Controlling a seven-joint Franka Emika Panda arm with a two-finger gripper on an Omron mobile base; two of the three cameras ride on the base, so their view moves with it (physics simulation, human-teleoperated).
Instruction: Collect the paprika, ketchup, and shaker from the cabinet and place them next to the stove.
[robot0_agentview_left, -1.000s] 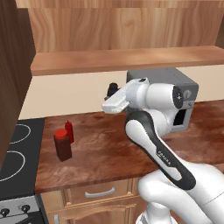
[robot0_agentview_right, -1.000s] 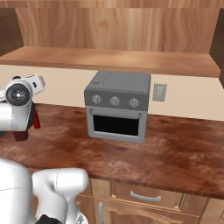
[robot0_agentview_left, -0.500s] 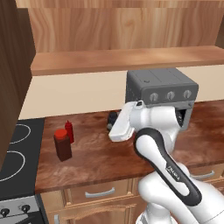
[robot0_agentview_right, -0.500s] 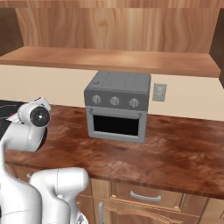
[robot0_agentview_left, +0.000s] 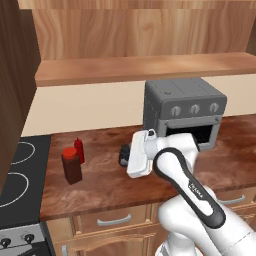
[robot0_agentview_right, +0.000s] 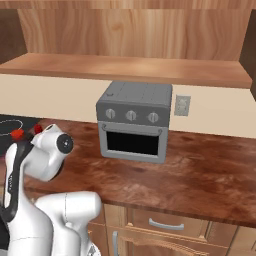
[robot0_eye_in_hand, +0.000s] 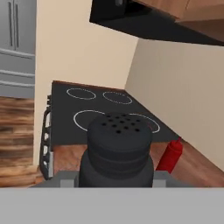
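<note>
Hand view: your gripper (robot0_eye_in_hand: 117, 186) jaws pinch the shaker (robot0_eye_in_hand: 117, 151).
Ketchup (robot0_eye_in_hand: 170, 155) stands just beyond, stove (robot0_eye_in_hand: 87, 113) behind.

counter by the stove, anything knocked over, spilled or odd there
Nothing stands out. The paprika and the ketchup both stand upright on the counter beside the stove, close together, with no spill around them. The shaker sits upright right before the gripper; its black top looks intact.
</note>
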